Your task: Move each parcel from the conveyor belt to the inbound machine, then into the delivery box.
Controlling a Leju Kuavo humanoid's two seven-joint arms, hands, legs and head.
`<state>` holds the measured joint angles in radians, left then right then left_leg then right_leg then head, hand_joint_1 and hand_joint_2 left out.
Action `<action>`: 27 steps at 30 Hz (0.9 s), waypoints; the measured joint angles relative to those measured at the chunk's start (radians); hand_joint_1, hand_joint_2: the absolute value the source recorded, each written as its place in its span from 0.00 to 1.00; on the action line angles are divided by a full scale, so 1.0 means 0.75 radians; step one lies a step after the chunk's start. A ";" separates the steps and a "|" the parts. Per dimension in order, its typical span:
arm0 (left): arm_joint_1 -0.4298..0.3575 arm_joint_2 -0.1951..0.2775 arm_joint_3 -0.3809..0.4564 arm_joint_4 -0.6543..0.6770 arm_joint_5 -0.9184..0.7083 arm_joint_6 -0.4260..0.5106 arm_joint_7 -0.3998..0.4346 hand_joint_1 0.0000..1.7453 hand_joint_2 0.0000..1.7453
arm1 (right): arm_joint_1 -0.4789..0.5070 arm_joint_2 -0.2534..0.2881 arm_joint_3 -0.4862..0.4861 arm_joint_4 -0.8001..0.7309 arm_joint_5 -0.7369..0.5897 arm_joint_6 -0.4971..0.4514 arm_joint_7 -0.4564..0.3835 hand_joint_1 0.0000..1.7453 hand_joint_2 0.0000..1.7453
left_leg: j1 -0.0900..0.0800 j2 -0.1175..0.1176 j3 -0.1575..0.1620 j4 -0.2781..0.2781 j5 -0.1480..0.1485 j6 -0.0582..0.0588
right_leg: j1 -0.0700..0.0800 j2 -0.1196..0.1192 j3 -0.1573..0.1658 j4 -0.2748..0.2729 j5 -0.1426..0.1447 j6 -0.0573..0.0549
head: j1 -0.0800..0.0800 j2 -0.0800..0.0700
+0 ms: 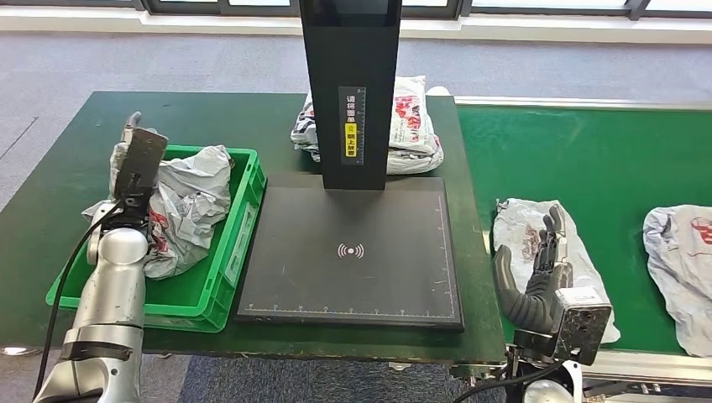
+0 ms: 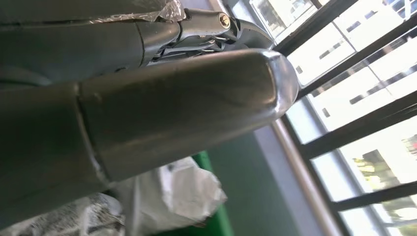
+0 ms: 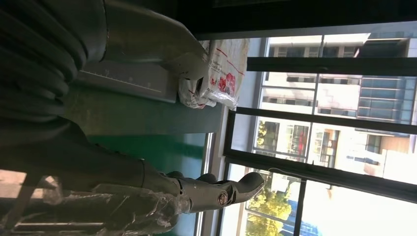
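On the green conveyor belt (image 1: 588, 159) lies a grey parcel (image 1: 522, 228) with red print. My right hand (image 1: 537, 281) stands over its near end with fingers spread and upright, holding nothing; its fingers (image 3: 216, 193) look empty in the right wrist view too. A second grey parcel (image 1: 682, 252) lies further right on the belt. The inbound machine's black plate (image 1: 353, 252) is bare below its black post (image 1: 351, 84). My left hand (image 1: 138, 168) hovers empty over the green delivery box (image 1: 242, 239), which holds crumpled grey parcels (image 1: 189, 201) (image 2: 182, 191).
Behind the machine's post, a stack of white and red parcels (image 1: 413, 126) (image 3: 216, 73) rests on the dark green table (image 1: 75, 159). The belt's metal rim (image 1: 588, 102) runs along its far side. Grey carpet and windows lie beyond.
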<state>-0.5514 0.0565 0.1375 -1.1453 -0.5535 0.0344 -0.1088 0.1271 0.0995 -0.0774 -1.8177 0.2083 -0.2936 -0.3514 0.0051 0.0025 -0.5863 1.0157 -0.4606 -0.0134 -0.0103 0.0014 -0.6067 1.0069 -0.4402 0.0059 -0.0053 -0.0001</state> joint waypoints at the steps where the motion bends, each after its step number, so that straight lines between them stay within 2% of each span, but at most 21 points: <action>1: 0.005 -0.006 0.004 -0.019 0.065 0.007 -0.015 0.00 0.00 | 0.000 -0.004 0.000 0.002 0.003 0.000 0.011 0.00 1.00 | 0.000 0.000 0.000 0.000 0.000 0.000 | 0.000 0.000 0.000 0.000 0.000 0.000 | 0.000 0.000; 5: 0.053 -0.035 0.001 -0.107 0.254 -0.002 -0.060 0.00 1.00 | -0.034 -0.033 -0.003 0.049 0.054 0.031 0.091 0.00 1.00 | -0.001 0.001 0.000 0.000 0.000 0.000 | -0.001 0.001 0.000 0.000 0.000 0.000 | 0.000 0.000; 12: 0.187 -0.108 -0.150 -0.240 0.421 -0.056 -0.128 0.00 1.00 | -0.271 -0.150 -0.105 0.321 0.356 0.135 0.319 0.00 1.00 | -0.003 0.000 0.000 0.002 0.001 0.002 | -0.003 0.000 0.002 -0.001 0.003 0.004 | 0.000 0.000; 16: 0.228 -0.156 -0.279 -0.259 0.475 -0.068 -0.153 0.00 1.00 | -0.481 -0.286 -0.156 0.614 0.573 0.163 0.398 0.00 1.00 | -0.005 -0.001 -0.001 0.003 0.002 0.004 | -0.005 -0.001 0.002 -0.001 0.006 0.007 | 0.000 0.000; 19: 0.247 -0.183 -0.352 -0.264 0.500 -0.074 -0.159 0.00 1.00 | -0.620 -0.388 -0.167 0.831 0.665 0.166 0.425 0.00 1.00 | -0.006 -0.002 -0.002 0.004 0.003 0.006 | -0.006 -0.002 0.001 -0.001 0.006 0.008 | 0.001 0.000; 23: 0.265 -0.214 -0.395 -0.264 0.511 -0.092 -0.159 0.00 1.00 | -0.784 -0.469 -0.167 1.097 0.846 0.187 0.530 0.00 1.00 | -0.007 -0.003 -0.003 0.003 0.003 0.006 | -0.007 -0.003 0.001 -0.001 0.006 0.008 | 0.001 0.000; 27: 0.283 -0.238 -0.415 -0.259 0.522 -0.100 -0.159 0.00 1.00 | -0.909 -0.511 -0.158 1.306 0.984 0.230 0.592 0.00 1.00 | -0.006 -0.003 -0.003 0.003 0.004 0.006 | -0.005 -0.004 0.001 -0.001 0.006 0.008 | 0.001 0.000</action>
<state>-0.3391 -0.1217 -0.1735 -1.3397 -0.1621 -0.0409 -0.2282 -0.5547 -0.2838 -0.1960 -0.8385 0.9459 -0.1208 0.0922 0.0009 0.0000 -0.5887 1.0180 -0.4579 -0.0089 -0.0143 -0.0013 -0.6062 1.0060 -0.4355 0.0118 -0.0050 0.0000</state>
